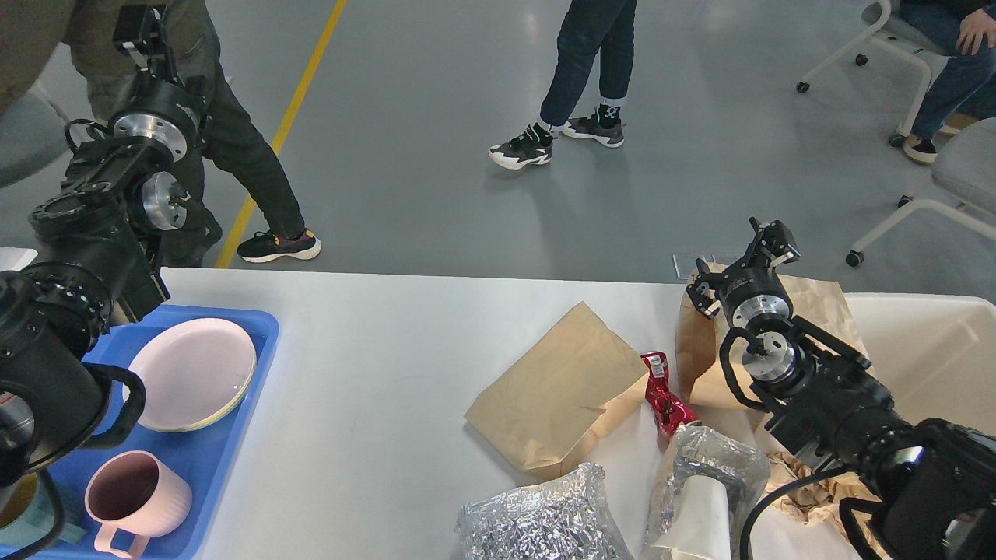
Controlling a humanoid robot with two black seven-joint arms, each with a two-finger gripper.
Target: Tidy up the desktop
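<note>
two paper bags [556, 386] [809, 311], two foil bags [537, 517] [712, 467], one plate [192, 373].

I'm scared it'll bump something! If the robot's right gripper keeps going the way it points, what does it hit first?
Probably nothing soon: the right gripper points up and away, past the desktop edge toward open floor, though depth is unclear.

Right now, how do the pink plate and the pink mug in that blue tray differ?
The pink plate is wide and shallow with a yellowish rim; the pink mug is narrower and deeper. The mug has a handle, the plate none. The plate lies farther back, the mug nearer me. Both are pale pink, look empty and sit in the blue tray.
</note>
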